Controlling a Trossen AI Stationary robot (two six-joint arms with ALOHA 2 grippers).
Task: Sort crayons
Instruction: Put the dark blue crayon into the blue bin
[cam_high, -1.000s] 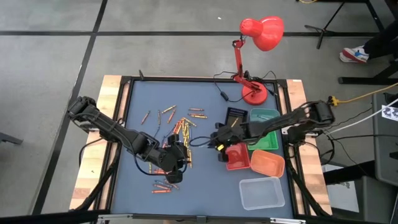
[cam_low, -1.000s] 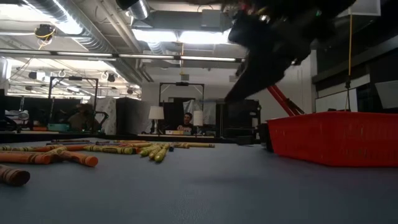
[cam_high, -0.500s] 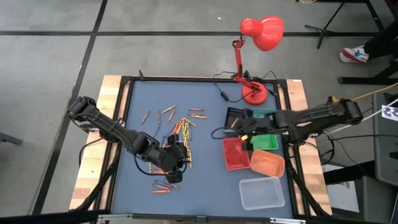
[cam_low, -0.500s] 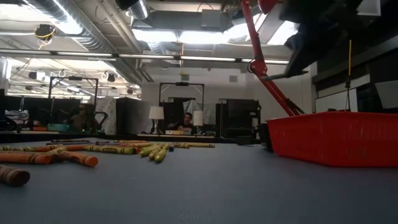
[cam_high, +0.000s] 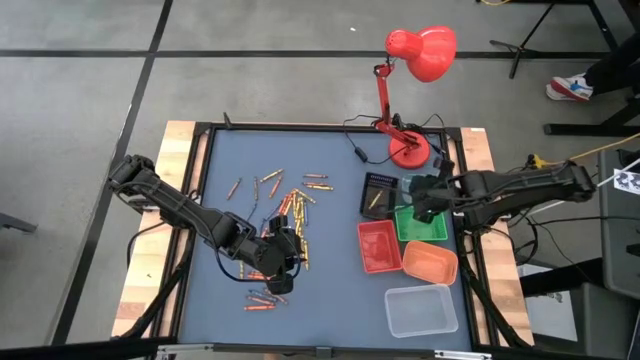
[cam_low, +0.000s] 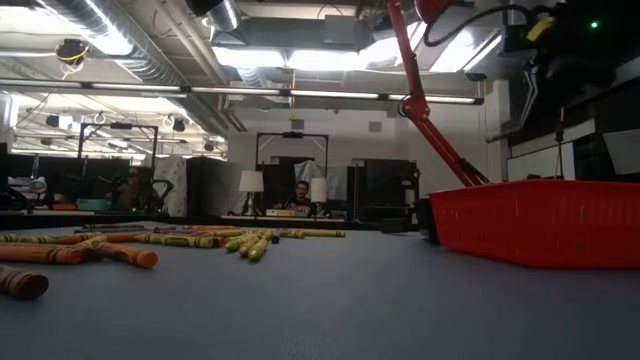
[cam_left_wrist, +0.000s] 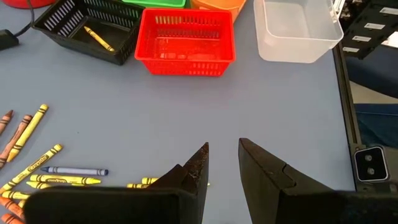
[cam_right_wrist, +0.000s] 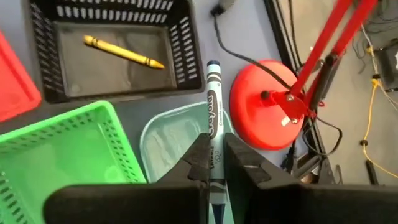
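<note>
Many crayons (cam_high: 288, 212) lie loose on the blue table's left half, mostly orange, red and yellow; the low view shows them lying flat (cam_low: 120, 250). My left gripper (cam_left_wrist: 222, 149) hangs open high above the near part of that pile (cam_high: 283, 255), with nothing between its fingers. My right gripper (cam_right_wrist: 216, 142) is shut on a dark blue crayon (cam_right_wrist: 213, 99). It hovers over the pale teal tray (cam_right_wrist: 168, 134), at the table's right (cam_high: 420, 203). One yellow crayon (cam_right_wrist: 124, 53) lies in the black basket (cam_high: 380, 188). My right gripper pinches the dark blue crayon's paper-wrapped shaft (cam_right_wrist: 214, 134), about midway along, between its two fingers. The crayon lies along the fingers, its tip sticking out past them. The fingers slant down from the table's right side. The crayon is lifted clear above the teal tray.
Along the right side stand a green tray (cam_high: 422, 228), a red tray (cam_high: 378, 246), an orange tray (cam_high: 431, 263) and a clear tub (cam_high: 421, 310). A red desk lamp (cam_high: 410, 150) and its cable sit at the far right. Bare table lies between pile and trays.
My right gripper has gone from beside the red tray toward the table's right and far edge, rising and tipping downward, and now stands over the teal tray. In the low view it has moved right and slightly upward.
</note>
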